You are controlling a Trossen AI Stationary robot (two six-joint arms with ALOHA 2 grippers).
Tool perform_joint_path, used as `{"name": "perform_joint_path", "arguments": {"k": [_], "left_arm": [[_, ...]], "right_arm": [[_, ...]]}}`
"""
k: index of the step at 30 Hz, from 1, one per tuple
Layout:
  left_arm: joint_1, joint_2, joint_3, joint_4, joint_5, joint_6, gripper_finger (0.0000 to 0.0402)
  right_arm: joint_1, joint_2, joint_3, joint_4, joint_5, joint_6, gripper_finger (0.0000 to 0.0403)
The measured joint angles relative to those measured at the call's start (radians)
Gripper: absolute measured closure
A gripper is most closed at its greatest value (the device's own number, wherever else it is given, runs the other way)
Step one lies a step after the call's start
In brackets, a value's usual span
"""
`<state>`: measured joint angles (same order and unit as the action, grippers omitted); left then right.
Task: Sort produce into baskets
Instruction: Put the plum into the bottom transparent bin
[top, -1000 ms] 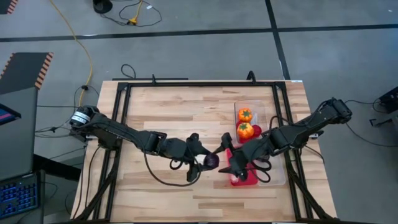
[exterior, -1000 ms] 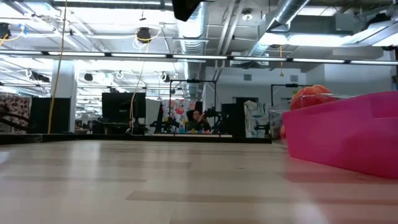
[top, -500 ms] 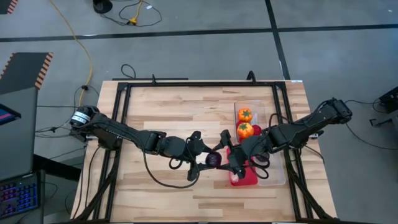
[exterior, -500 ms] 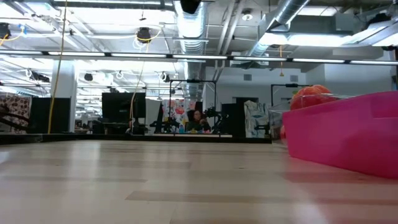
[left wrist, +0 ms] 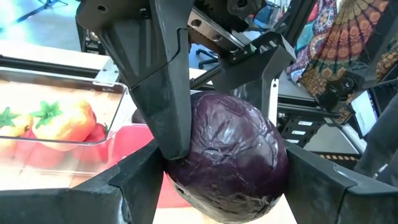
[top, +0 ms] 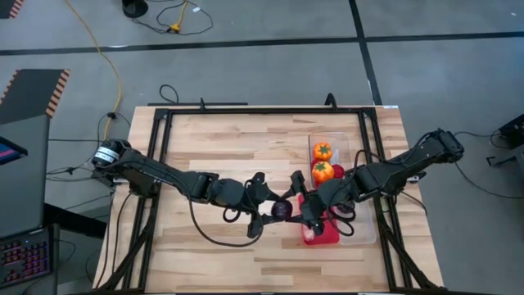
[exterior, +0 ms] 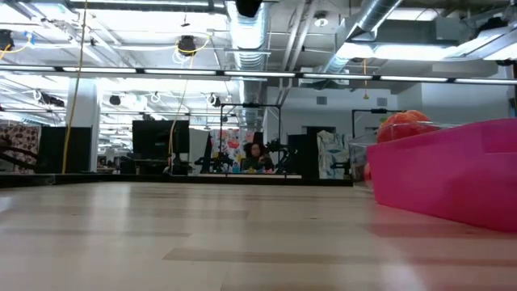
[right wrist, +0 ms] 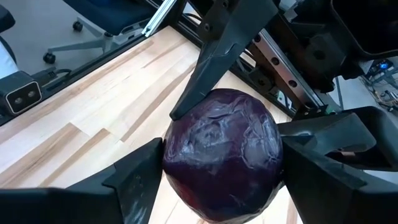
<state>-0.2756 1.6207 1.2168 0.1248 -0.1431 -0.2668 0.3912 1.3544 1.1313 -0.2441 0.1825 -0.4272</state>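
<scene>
A dark purple ball [top: 280, 210] hangs in the air over the table's middle, between my two grippers. My left gripper [top: 269, 210] comes from the left and is shut on it. My right gripper [top: 295, 206] comes from the right. Its fingers [right wrist: 138, 180] stand close on either side of the same ball [right wrist: 221, 155], crossed with the left gripper's fingers. Two orange pieces with green tops [top: 322, 162] lie in a clear basket [top: 312, 141]. A red basket [top: 326, 233] sits just near of it. My left gripper pinches the purple ball's two opposite sides [left wrist: 175, 177] between its two fingers [left wrist: 127, 186]. The fingers come nearly level from the table's left. The ball is lifted clear of the table. My right gripper's fingers lie right at the ball's sides [right wrist: 166, 163]; they are closed on it too.
A black frame [top: 246, 112] runs round the wooden tabletop. In the low view the red basket [exterior: 452, 178] stands at the right with an orange piece [exterior: 404, 125] behind it. Bare wood [top: 213, 147] lies to the left and far side.
My left gripper has tipped a little at the wrist with the purple ball in it. The ball stays in the air between the two grippers.
</scene>
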Motion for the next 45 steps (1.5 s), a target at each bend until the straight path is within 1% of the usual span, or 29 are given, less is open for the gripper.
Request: {"name": "perform_joint_path", "arguments": {"k": [5, 10, 13, 16, 22, 28, 31, 34, 39, 45], "left_arm": [[0.000, 0.000, 0.000, 0.001, -0.020, 0.000, 0.0137], [0.008, 0.000, 0.000, -0.001, 0.017, -0.005, 0.0137], [0.008, 0.000, 0.000, -0.001, 0.023, 0.012, 0.0135], [0.010, 0.000, 0.000, -0.001, 0.023, 0.003, 0.0125], [0.029, 0.000, 0.000, 0.003, 0.021, -0.042, 0.0090], [0.053, -0.013, 0.001, -0.070, 0.098, 0.016, 0.0082], [0.065, -0.024, 0.001, -0.130, 0.101, 0.019, 0.0082], [0.077, -0.039, 0.001, -0.179, 0.101, 0.025, 0.0082], [0.097, -0.085, 0.001, -0.271, 0.096, 0.096, 0.0081], [0.100, -0.218, 0.001, -0.388, -0.007, 0.238, 0.0081]], "right_arm": [[0.000, 0.000, 0.000, -0.003, 0.000, -0.004, 0.0074], [0.000, 0.000, 0.000, -0.003, 0.000, 0.004, 0.0074], [0.001, 0.000, 0.000, -0.001, 0.000, 0.008, 0.0074], [0.001, 0.000, 0.000, -0.001, 0.000, 0.010, 0.0074], [0.000, 0.002, 0.000, -0.008, 0.001, 0.010, 0.0074], [0.000, 0.002, 0.000, -0.034, 0.003, 0.024, 0.0074], [0.000, 0.002, 0.018, -0.114, 0.014, 0.064, 0.0074], [0.003, 0.000, 0.048, -0.208, 0.069, 0.117, 0.0074], [0.002, -0.001, 0.084, -0.406, 0.083, 0.272, 0.0074], [0.002, -0.001, 0.084, -0.657, 0.082, 0.544, 0.0074]]}}
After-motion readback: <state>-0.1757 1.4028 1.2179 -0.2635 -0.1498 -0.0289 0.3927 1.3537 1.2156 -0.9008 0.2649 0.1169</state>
